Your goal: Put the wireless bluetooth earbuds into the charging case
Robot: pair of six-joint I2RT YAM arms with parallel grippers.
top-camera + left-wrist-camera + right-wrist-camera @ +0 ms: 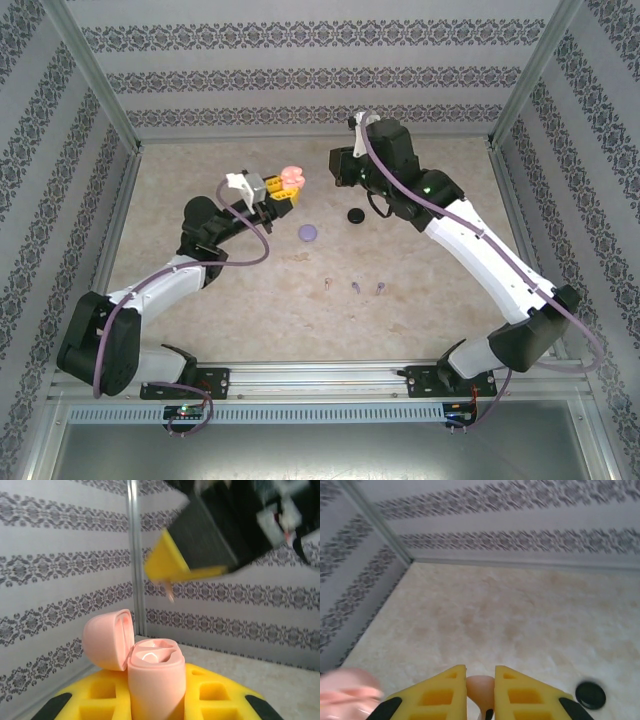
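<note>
The left jaws clamp the open pink case (291,178) over the tabletop's (420,300) far middle. The right jaws pinch, apparently, a pink earbud (480,686) beside it. Risk: a tilted earbud catches the rim and slips free.

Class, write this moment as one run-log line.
left gripper: holds open pink case | right gripper: holds pink earbud | insertion: pending

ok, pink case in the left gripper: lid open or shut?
Open. The lid stands hinged back beside the pink case, whose top is uncovered.
</note>
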